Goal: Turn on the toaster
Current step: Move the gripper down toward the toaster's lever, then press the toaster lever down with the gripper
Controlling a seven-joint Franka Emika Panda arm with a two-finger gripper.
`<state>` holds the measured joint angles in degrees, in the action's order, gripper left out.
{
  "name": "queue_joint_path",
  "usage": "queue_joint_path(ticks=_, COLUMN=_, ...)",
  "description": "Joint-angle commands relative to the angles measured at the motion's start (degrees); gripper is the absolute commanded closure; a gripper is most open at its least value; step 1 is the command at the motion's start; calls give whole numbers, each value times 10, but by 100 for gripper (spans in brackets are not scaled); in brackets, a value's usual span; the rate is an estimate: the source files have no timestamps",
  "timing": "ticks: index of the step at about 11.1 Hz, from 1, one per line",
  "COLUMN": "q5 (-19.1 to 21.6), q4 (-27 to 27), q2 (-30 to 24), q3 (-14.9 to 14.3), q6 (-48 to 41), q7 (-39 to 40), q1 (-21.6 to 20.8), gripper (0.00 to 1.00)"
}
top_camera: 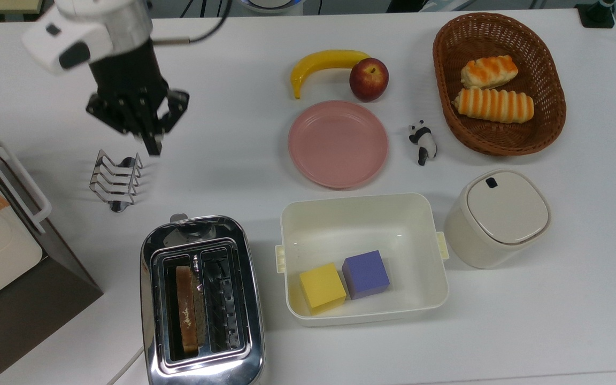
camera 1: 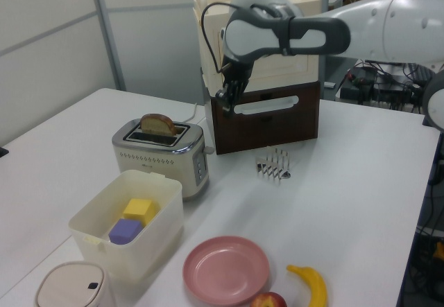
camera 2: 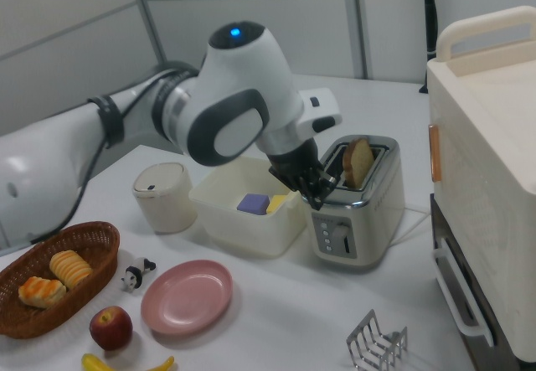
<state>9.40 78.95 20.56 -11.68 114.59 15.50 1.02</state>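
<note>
The chrome two-slot toaster (top_camera: pixel 201 299) stands at the near edge of the table in the top view, with a slice of bread (top_camera: pixel 186 310) upright in its left slot. Its small lever tab (top_camera: pixel 178 217) sticks out at the end facing the arm. My gripper (top_camera: pixel 153 147) hangs shut and holds nothing, over the table just beyond the wire rack and well short of the toaster. In the left view the gripper (camera 1: pixel 222 102) is above and to the right of the toaster (camera 1: pixel 163 156). Seen in the right view, the gripper (camera 2: pixel 322 197) overlaps the toaster (camera 2: pixel 358 212).
A wire toast rack (top_camera: pixel 115 179) stands between gripper and toaster. A cream-and-brown box appliance (top_camera: pixel 3 251) fills the top view's left. A white bin (top_camera: pixel 364 202) holding two cubes sits right of the toaster. Pink plate (top_camera: pixel 338 143), banana and apple lie beyond the bin; basket and lidded canister (top_camera: pixel 498 216) lie further right.
</note>
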Motion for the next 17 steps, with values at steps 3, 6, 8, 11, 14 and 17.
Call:
queue_joint_path(ticks=3, q5=30, q4=7, q2=42, q3=-1, q6=88, q7=11, q1=-7, gripper=100)
queue_joint_path(ticks=6, q5=29, q4=7, q2=67, q3=10, q6=91, q7=22, q1=-7, gripper=100)
queue_joint_path(ticks=8, q5=28, q4=6, q2=81, q3=18, q6=100, q7=24, q1=-6, gripper=100)
queue_joint_path(ticks=11, q5=30, q4=9, q2=95, q3=26, q6=149, q7=23, q1=-5, gripper=100)
queue_joint_path(ticks=14, q5=29, q4=9, q2=106, q3=27, q6=161, q7=23, q1=-5, gripper=100)
queue_joint_path(ticks=17, q5=25, q4=9, q2=115, q3=26, q6=161, q7=25, q1=-5, gripper=100)
